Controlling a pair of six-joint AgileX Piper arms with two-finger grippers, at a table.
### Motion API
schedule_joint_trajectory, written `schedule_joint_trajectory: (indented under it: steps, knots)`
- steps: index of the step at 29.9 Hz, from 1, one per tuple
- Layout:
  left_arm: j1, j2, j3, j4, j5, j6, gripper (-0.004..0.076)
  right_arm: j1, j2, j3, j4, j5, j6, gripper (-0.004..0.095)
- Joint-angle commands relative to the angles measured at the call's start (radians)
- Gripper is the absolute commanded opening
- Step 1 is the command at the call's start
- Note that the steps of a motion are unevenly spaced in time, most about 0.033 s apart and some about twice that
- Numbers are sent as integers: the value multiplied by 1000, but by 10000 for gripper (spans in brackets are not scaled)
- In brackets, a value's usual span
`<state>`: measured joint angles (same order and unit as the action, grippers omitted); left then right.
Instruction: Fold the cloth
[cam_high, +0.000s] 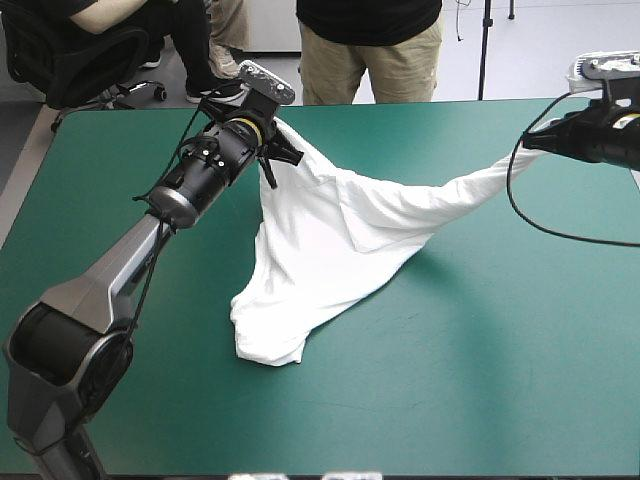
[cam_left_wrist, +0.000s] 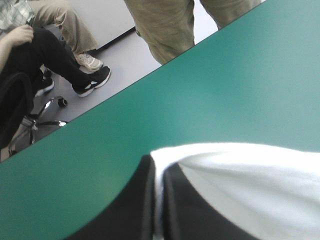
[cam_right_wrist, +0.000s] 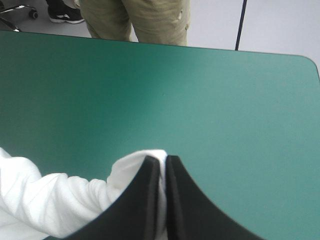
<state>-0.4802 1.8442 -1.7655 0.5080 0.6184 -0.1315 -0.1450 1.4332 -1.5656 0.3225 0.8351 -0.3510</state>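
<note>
- Both grippers are clamped on the white T-shirt (cam_high: 330, 235), which is stretched between them above the teal-green cover (cam_high: 500, 380).
- The left gripper (cam_high: 278, 150) pinches one end of the garment near the table's far edge, left of the middle. In its wrist view the black fingers (cam_left_wrist: 135, 200) are all but closed on a thin strip of white cloth, and more cloth drapes off to one side.
- The right gripper (cam_high: 524, 142) holds the other end near the far right corner, drawn out into a narrow taut band. Its wrist view shows the fingers nearly meeting, with cloth bunched at their tips.
- Below the left gripper the T-shirt hangs down, and its lower part rests crumpled on the cover around the middle of the table.
</note>
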Motion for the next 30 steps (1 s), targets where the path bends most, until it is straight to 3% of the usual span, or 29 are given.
schedule_joint_trajectory:
  steps: [1,6,9,11,13,15,19,21,30]
  knots:
    - [56,-19,-33,-1,-109,-70,-9,-7,76,-27,12,-133,-1,-17]
    - [142,41,-26,-247,-89,11,-8,-7,224,-27,12,-141,1,8]
    - [174,82,-26,-462,-68,160,7,-7,290,-27,33,-141,11,136]
    - [182,110,-26,-606,-43,274,34,-7,324,-27,55,-141,11,284]
    - [183,141,-26,-701,-11,355,110,-7,344,-28,66,-145,11,431]
    - [183,163,-26,-751,21,396,265,-7,349,-28,77,-150,9,529]
    - [186,155,-34,-745,88,377,569,-7,340,-67,70,-139,-5,535]
    - [191,137,-52,-729,144,365,581,-7,326,-97,59,-113,-5,522]
    - [193,-121,-38,-655,414,367,492,-7,124,-169,54,51,4,511]
